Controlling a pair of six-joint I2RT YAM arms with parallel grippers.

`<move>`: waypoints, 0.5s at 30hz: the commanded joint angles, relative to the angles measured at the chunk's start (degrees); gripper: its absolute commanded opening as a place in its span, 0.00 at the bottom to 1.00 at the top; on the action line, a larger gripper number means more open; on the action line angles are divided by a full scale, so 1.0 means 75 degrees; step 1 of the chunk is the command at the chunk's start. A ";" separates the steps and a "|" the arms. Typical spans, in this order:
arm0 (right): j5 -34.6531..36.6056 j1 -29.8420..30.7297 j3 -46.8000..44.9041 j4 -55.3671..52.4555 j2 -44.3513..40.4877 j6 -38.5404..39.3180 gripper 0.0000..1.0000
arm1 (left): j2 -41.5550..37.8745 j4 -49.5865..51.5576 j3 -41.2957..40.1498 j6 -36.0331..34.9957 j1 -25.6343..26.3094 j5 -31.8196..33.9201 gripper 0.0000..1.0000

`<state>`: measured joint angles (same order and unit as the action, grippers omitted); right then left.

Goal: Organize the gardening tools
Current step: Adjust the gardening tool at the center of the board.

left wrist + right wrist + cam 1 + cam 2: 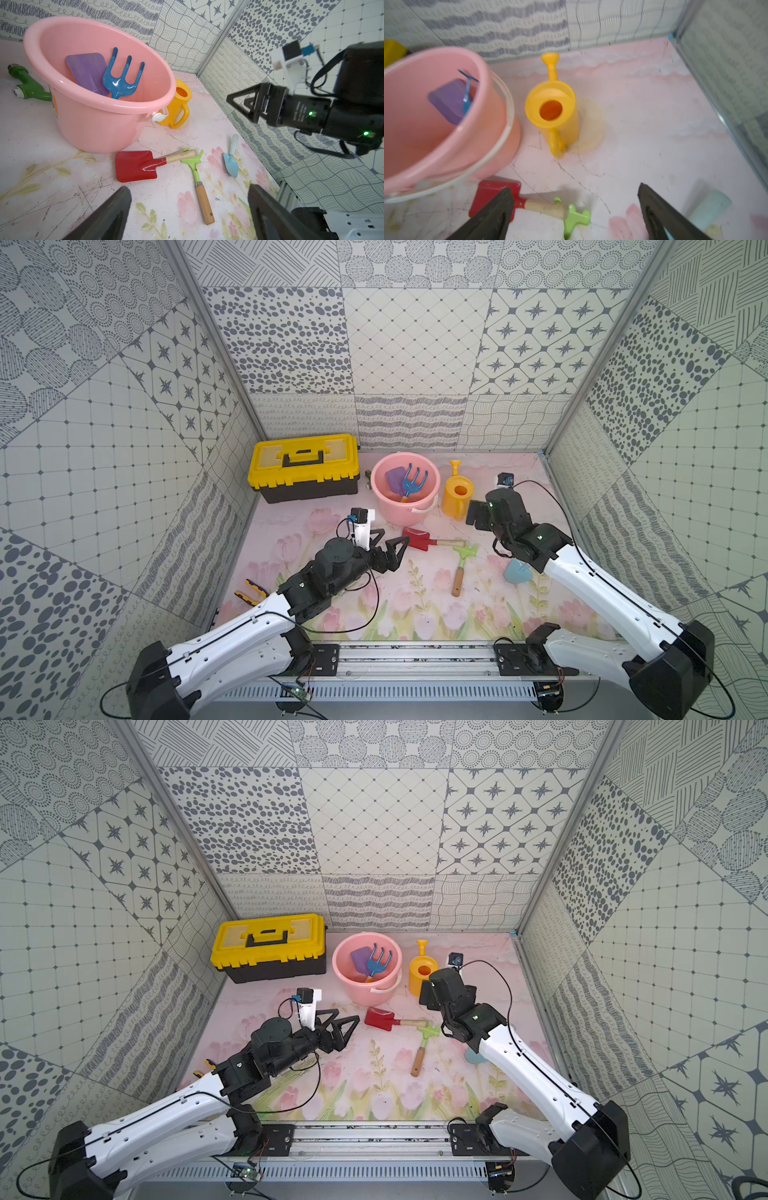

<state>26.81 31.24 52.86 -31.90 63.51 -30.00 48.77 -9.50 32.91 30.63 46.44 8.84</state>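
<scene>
Both top views, lower edge: metal rail [415,659].
Both top views, mid-frame: left claw [394,538] released, spread wide, empty, just beside red spade [417,539]; green rake [462,568] by its handle; light-blue trowel [517,572] half hidden under right arm [602,597].
Upper middle: purple scoop [395,479] and blue fork [413,481] inside pink bucket [388,506].
Left wrist: trowel shown whole, near rake.
Right wrist, blurred: right claw [575,190] released, holding nothing.
Surface: scratched floral worktop [415,614]; patterned walls [415,344].
</scene>
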 commanded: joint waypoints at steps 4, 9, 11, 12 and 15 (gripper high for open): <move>-0.0710 -0.0547 -0.2026 -0.1148 -0.1119 -0.2578 0.97 | 0.0058 -0.0127 0.0131 0.0157 0.0043 -0.0362 0.93; -0.1176 -0.1220 -0.3021 -0.1439 -0.1458 -0.3275 0.97 | 0.0079 -0.0130 0.0183 0.0193 0.0044 -0.0546 0.93; -0.1411 -0.1629 -0.3233 -0.1435 -0.1423 -0.3339 0.97 | 0.0080 -0.0122 0.0177 0.0193 0.0047 -0.0522 0.93; -0.1511 -0.1792 -0.3277 -0.1425 -0.1399 -0.3320 0.97 | 0.0088 -0.0123 0.0166 0.0193 0.0045 -0.0520 0.93; -0.1536 -0.2040 -0.3349 -0.1379 -0.1362 -0.3335 0.97 | 0.0099 -0.0138 0.0177 0.0193 0.0043 -0.0539 0.93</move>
<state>16.93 17.41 27.99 -43.18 53.43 -52.64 49.21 -9.39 33.26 31.79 46.44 6.59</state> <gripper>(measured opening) 0.967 0.931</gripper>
